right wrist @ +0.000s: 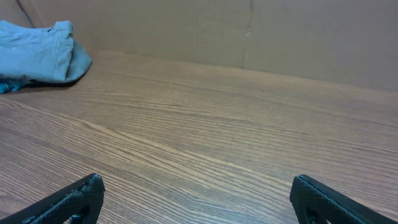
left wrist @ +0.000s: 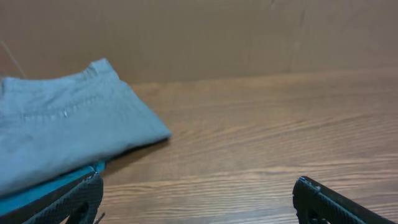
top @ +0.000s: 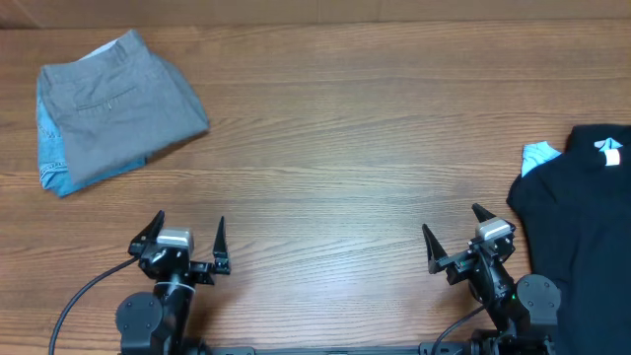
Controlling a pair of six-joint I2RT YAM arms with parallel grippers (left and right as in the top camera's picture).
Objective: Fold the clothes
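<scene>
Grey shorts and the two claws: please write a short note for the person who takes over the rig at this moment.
Left claw: open, empty, at the near table edge.
Right claw: open, empty, also at the near edge.
Grey shorts: far left, lying folded on top of blue shorts.
Done: the fold looks finished.
Left: probably nothing on the shorts. A black garment at the right edge is partly out of view, so its state is unclear.
</scene>
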